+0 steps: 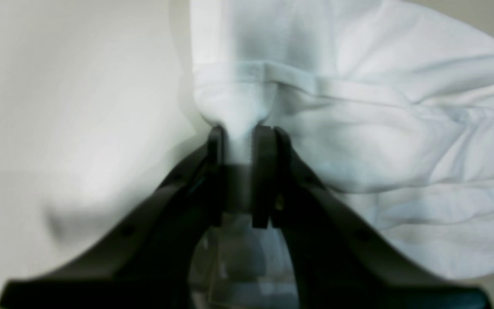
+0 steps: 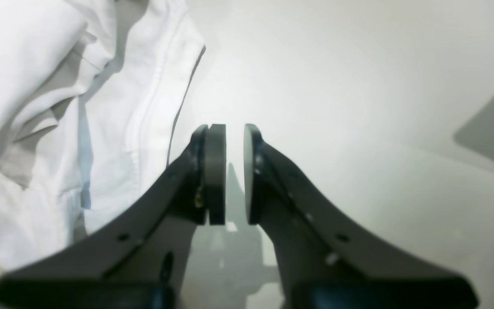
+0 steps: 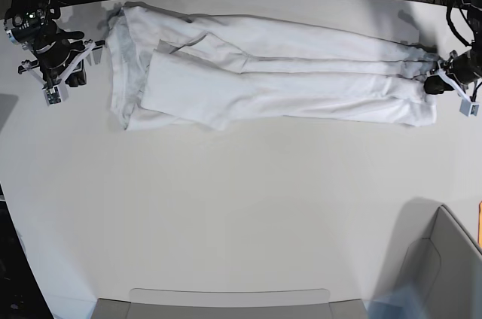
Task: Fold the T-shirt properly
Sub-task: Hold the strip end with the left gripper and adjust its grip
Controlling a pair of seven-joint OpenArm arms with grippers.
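Across the bench [image 3: 241, 214] the T-shirt [image 3: 271, 71] lies stretched; left gripper [image 1: 242, 139] pinches its hem, right gripper [image 2: 234, 171] slightly parted, empty.

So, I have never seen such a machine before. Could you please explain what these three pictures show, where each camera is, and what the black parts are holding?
This is a robot with two arms, each ending in a black two-fingered claw. One picture is taken from above and shows the whole pale grey tabletop. The other two come from small cameras mounted on the wrists, looking along each claw.

On the table lies a plain white short-sleeved T-shirt of thin fabric, stretched into a long wrinkled band. The left claw, at the right edge of the overhead picture, is shut on a pinch of the shirt's hem. The right claw, at the left edge of the overhead picture, holds nothing: its pads stand slightly apart over the bare table, beside the shirt's other end.
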